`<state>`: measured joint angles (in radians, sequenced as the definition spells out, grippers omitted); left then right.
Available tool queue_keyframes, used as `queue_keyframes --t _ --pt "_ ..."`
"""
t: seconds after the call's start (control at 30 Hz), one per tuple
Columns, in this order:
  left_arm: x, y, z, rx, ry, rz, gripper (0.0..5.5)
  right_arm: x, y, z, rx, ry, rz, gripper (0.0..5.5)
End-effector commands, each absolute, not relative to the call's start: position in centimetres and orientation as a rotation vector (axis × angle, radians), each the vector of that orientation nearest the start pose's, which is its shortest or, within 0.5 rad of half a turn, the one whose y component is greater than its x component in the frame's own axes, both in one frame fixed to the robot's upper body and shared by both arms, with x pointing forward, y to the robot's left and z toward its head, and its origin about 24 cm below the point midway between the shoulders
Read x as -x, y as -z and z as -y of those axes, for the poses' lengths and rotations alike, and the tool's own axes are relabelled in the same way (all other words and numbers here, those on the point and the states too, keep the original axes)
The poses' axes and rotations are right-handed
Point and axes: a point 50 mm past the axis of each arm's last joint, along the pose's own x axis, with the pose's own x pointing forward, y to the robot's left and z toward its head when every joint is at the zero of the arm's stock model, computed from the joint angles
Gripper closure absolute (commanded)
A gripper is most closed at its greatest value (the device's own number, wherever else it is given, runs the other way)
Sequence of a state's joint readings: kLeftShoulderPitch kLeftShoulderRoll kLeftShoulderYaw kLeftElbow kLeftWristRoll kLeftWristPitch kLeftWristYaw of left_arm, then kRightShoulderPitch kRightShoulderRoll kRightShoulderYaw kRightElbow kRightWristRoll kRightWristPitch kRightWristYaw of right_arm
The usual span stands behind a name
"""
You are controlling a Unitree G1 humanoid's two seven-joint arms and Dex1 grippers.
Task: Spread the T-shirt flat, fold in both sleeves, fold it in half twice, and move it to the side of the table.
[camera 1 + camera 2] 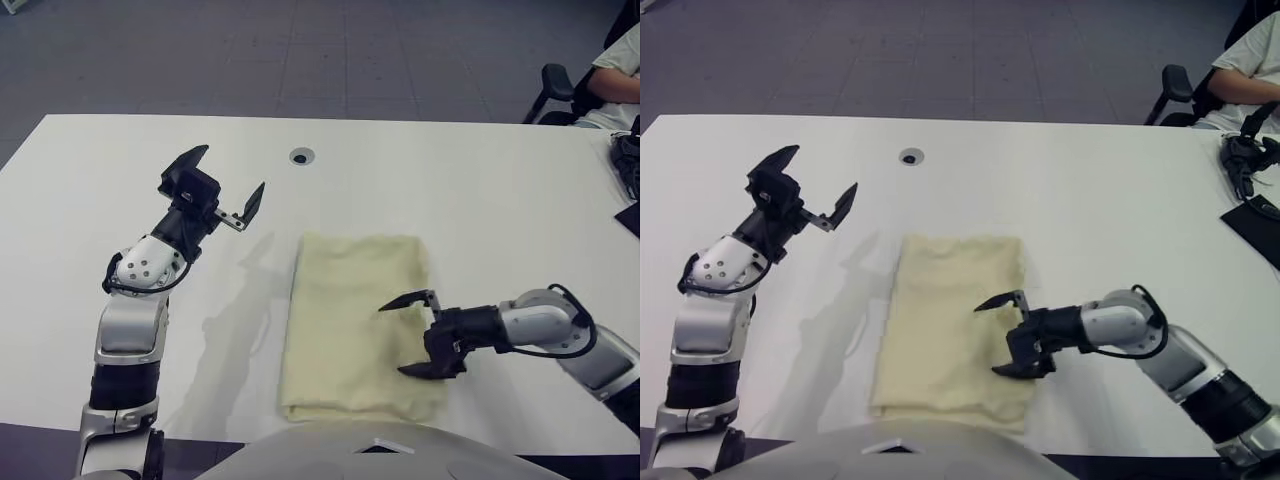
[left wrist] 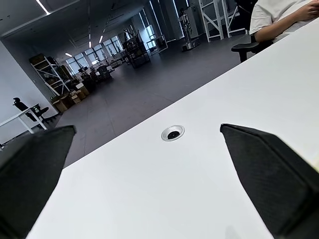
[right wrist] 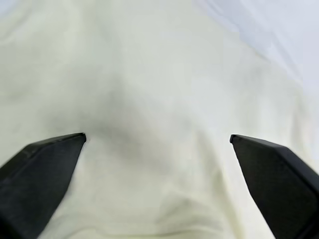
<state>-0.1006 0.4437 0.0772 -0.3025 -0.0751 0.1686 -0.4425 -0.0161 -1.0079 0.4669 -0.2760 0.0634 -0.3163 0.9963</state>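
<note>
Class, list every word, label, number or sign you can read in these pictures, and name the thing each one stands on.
None can be read.
T-shirt: plain, no print showing.
Table and its cable hole: unmarked.
Boxes in the room behind: any print is too small to read.

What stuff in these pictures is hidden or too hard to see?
- Folded pale yellow T-shirt: sleeves and layer count tucked inside the fold, eye views.
- Open right gripper: whether it touches the cloth, unclear from above and in its wrist view.
- Black things at the white table's far right: small, cut by the picture edge, eye views.
</note>
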Motion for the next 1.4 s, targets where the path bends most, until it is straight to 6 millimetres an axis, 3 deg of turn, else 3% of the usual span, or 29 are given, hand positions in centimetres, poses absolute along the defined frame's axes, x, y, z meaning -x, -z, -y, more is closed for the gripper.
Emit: queue_keyframes --t 0.03,0.2,0.53,0.7,0.87,0.97,1.07,1.2,1.33,1.4 --pt "-25.2 -13.3 -19.1 -0.426 0.440 0.146 0.13 -17.1 -5.4 15.5 0.887 -1.622 -0.117 0.10" --pt "-24.8 -12.7 -19.6 -0.412 0.414 0.121 0.13 -17.8 -6.1 14.6 0.850 -1.528 -0.017 0.10" --pt "-24.4 -12.2 -20.4 -0.440 0.397 0.098 0.13 -22.0 -8.5 18.1 1.095 -1.266 0.035 0.10" --pt "-24.2 -12.2 -20.4 -0.444 0.402 0.098 0.13 -22.0 -9.9 16.9 0.973 -1.253 0.148 0.10" --pt "-23.3 -12.6 -20.0 -0.483 0.447 0.136 0.13 -22.9 -14.3 16.9 0.765 -1.067 0.377 0.10" --pt "-20.5 -12.6 -18.8 -0.523 0.683 0.197 0.13 -24.1 -16.8 19.0 0.766 -0.840 0.497 0.10" --pt "-17.6 -11.4 -19.1 -0.577 0.854 0.132 0.13 -22.4 -16.0 20.7 0.786 -0.843 0.482 0.10" --pt "-12.3 -9.2 -19.9 -0.755 1.173 -0.115 0.13 -19.0 -12.5 23.8 1.109 -0.985 0.323 0.10" --pt "-12.0 -9.0 -19.0 -1.024 1.183 -0.016 0.13 -17.4 -10.9 24.6 1.312 -1.111 0.265 0.10" --pt "-11.2 -8.5 -18.7 -1.070 1.241 -0.025 0.13 -17.1 -10.1 24.9 1.379 -1.161 0.240 0.10"
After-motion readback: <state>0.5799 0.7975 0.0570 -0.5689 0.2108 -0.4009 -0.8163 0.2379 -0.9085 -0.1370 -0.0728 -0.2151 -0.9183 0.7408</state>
